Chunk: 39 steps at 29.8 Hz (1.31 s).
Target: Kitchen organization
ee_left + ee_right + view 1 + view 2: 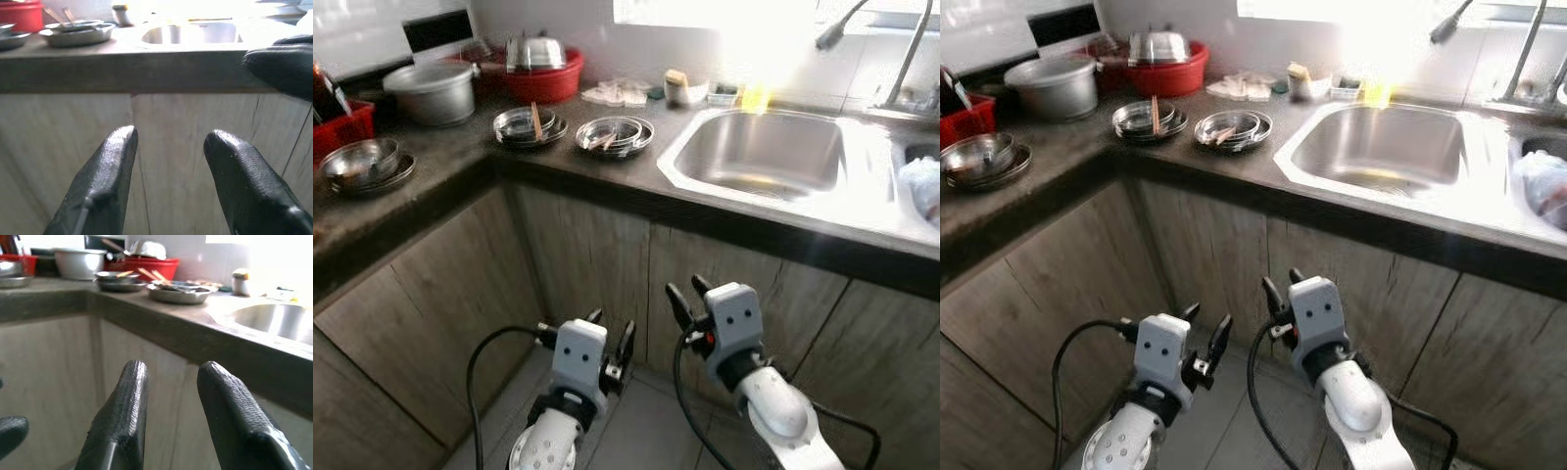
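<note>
A robot stands facing an L-shaped dark stone counter (431, 196) with pale wood cabinet doors (578, 264) below it. Both arms are held low in front of the cabinets, below the counter's front edge and touching nothing. The left gripper (612, 343) has its two black fingers spread apart and holds nothing; the right gripper (688, 294) is likewise parted and empty, its fingers pointing up toward the counter edge. A steel sink (764, 152) is set into the counter's right part, with a faucet (911, 49) at its back edge under very bright window glare. Just left of the sink, near the middle of the counter, sits a stack of steel plates (615, 134) with chopsticks in it, and beside it a second steel dish (527, 125) holding chopsticks. Behind them, against the back wall, is a red basin (543, 76) with a metal bowl inside, and a large steel pot (433, 93) stands in the counter's corner. A steel bowl (360, 164) rests on the left arm of the counter near a red crate (340, 127). The dishes to be organized all look untouched. The likely risk: either gripper rising from here could strike the counter's overhanging edge, and the glare may hide items near the sink.
</note>
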### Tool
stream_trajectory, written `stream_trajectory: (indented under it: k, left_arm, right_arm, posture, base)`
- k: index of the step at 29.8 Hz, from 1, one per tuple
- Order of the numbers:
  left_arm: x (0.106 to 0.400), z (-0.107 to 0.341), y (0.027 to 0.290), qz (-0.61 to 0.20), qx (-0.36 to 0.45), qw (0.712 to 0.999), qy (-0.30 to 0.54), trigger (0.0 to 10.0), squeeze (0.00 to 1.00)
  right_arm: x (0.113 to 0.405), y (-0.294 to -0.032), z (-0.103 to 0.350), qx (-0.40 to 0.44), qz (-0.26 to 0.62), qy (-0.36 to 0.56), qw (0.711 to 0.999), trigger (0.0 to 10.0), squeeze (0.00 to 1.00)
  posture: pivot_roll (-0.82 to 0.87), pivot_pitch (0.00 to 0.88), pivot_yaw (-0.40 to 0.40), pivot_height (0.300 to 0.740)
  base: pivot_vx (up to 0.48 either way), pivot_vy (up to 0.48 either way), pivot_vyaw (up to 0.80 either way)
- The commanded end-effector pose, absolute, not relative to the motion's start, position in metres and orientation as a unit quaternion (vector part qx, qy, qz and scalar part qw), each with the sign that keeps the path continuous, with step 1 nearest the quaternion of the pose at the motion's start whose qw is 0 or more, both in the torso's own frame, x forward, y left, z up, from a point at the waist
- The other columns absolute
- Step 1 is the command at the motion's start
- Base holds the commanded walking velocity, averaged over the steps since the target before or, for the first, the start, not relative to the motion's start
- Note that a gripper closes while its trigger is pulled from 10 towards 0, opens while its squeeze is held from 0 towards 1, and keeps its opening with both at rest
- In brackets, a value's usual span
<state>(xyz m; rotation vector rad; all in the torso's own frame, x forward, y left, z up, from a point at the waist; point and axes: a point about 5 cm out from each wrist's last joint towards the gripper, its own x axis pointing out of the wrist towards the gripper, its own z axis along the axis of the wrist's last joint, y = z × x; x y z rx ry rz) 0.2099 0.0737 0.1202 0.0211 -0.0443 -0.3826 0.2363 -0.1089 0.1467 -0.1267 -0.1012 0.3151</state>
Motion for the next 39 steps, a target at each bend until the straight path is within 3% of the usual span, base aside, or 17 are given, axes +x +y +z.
stream_trajectory:
  k: [1,12,30,35,39]
  left_arm:
    - [0.2086,0.12,0.0739,-0.195,0.009,0.981,-0.018,10.0,0.0]
    - [0.2106,0.119,0.0744,-0.192,0.015,0.981,-0.017,10.0,0.0]
    - [0.2119,0.1149,0.0758,-0.194,0.023,0.981,-0.011,10.0,0.0]
    - [0.2128,0.1139,0.0765,-0.186,0.019,0.982,-0.008,10.0,0.0]
    - [0.2137,0.1144,0.0773,-0.183,0.021,0.983,-0.01,10.0,0.0]
  right_arm:
    - [0.238,-0.1072,0.1482,-0.059,0.157,-0.054,0.984,10.0,0.0]
    - [0.2398,-0.1062,0.1493,-0.059,0.162,-0.06,0.983,10.0,0.0]
    - [0.2432,-0.104,0.1509,-0.059,0.167,-0.068,0.982,10.0,0.0]
    - [0.2446,-0.1047,0.1505,-0.052,0.162,-0.067,0.983,10.0,0.0]
    - [0.2461,-0.1062,0.1498,-0.048,0.156,-0.064,0.985,10.0,0.0]
  posture:
    - [0.04,0.03,0.015,0.74]
    - [0.04,0.025,0.017,0.74]
    - [0.03,0.0,0.018,0.74]
    - [0.03,0.0,0.022,0.74]
    - [0.03,0.003,0.019,0.74]
  base:
    - [0.0,0.0,0.8]
    - [0.0,0.0,0.8]
    - [0.304,0.0,0.8]
    - [0.0,0.0,0.8]
    - [0.0,0.0,0.0]
